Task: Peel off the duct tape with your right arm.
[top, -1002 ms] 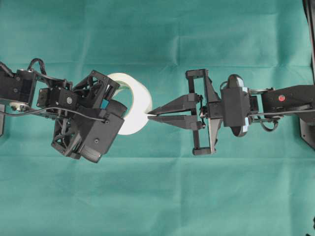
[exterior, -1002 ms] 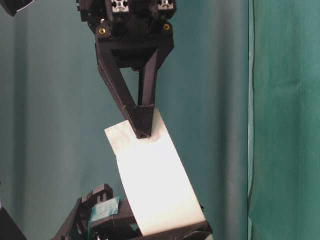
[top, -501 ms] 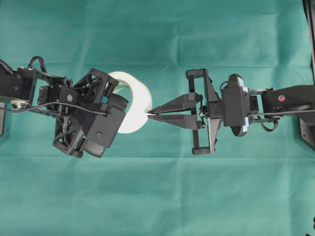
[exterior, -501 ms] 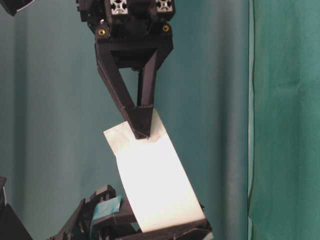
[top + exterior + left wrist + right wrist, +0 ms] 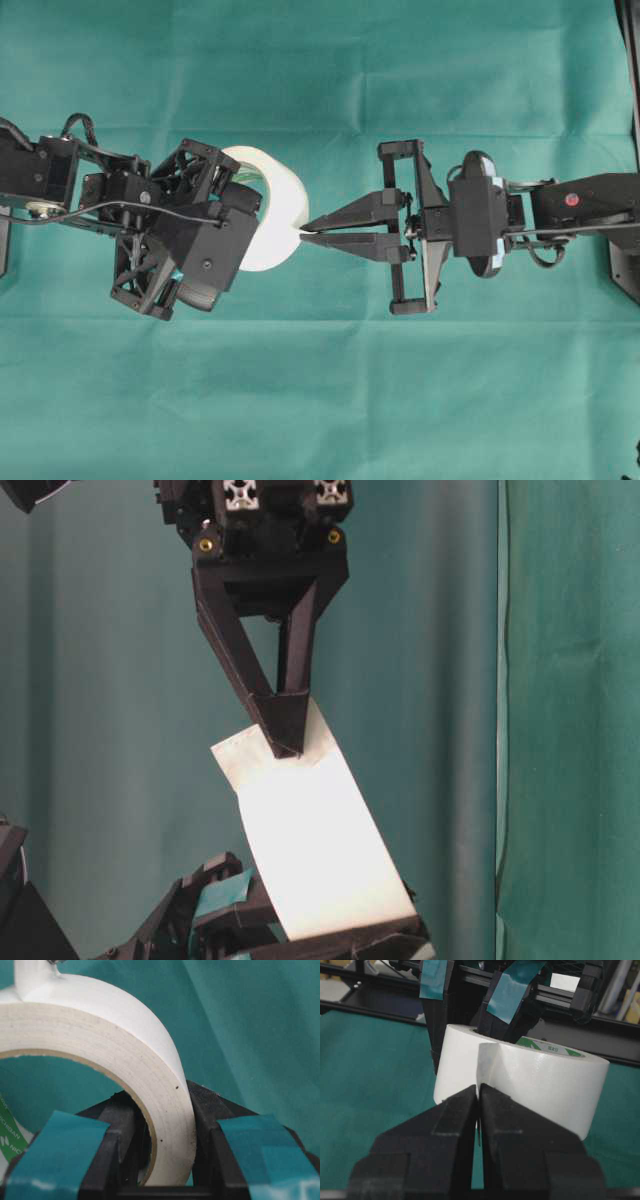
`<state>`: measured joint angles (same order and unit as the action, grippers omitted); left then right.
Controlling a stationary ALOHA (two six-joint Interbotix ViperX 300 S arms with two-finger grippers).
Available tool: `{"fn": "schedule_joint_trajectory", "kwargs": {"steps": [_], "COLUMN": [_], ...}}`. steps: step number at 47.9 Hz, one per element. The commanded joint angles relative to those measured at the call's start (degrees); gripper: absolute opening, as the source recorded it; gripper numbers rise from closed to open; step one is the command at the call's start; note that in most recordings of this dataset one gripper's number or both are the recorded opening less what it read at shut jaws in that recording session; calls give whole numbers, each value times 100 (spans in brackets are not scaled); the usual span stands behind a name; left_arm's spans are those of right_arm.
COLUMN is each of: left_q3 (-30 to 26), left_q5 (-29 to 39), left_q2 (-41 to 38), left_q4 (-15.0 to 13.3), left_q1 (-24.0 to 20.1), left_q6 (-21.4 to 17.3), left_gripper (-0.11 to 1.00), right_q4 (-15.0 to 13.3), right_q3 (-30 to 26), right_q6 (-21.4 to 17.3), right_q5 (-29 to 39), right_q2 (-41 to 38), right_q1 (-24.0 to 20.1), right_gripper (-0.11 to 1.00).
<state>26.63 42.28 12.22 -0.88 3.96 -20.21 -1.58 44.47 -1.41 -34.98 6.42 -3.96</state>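
The duct tape [image 5: 283, 196], a white roll with a green-printed core, is held off the cloth by my left gripper [image 5: 236, 196], whose teal-patched fingers [image 5: 433, 980] clamp the roll's wall from inside and outside. In the left wrist view the tape [image 5: 100, 1030] sits between the jaws of the left gripper [image 5: 160, 1096]. My right gripper [image 5: 303, 229] comes in from the right, shut on the roll's loose tab [image 5: 485, 1062]. From table level the right gripper [image 5: 285, 744] pinches the top end of the tape [image 5: 320, 850], and the right wrist view shows this gripper [image 5: 479, 1088] tight against the tape [image 5: 540, 1080].
Green cloth [image 5: 320, 400] covers the table. A black stand [image 5: 625, 265] is at the right edge. Behind the left arm runs a black frame rail [image 5: 600, 995]. A hanging cloth seam [image 5: 499, 720] stands at the right in the table-level view.
The left wrist has turned and shifted a little, and the roll has tilted slightly with it. The right gripper stays put, still pinching the tab.
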Motion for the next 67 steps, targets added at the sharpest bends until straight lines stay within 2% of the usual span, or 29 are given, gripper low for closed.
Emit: {"fn": "schedule_joint_trajectory", "kwargs": {"steps": [1, 67], "left_q3": [-132, -149], "left_q5": [18, 18], "left_q2": [70, 62], "left_q4": [18, 18], "left_q1": [-149, -264], "left_q6": [70, 70], "left_gripper": [21, 21], "right_q4": [-18, -18], "right_q3": [-132, -193], "right_q6": [-9, -9], "right_q5": [-62, -158], "right_q2": [62, 0], "right_q1": [-211, -466], "right_gripper": [-9, -9]}}
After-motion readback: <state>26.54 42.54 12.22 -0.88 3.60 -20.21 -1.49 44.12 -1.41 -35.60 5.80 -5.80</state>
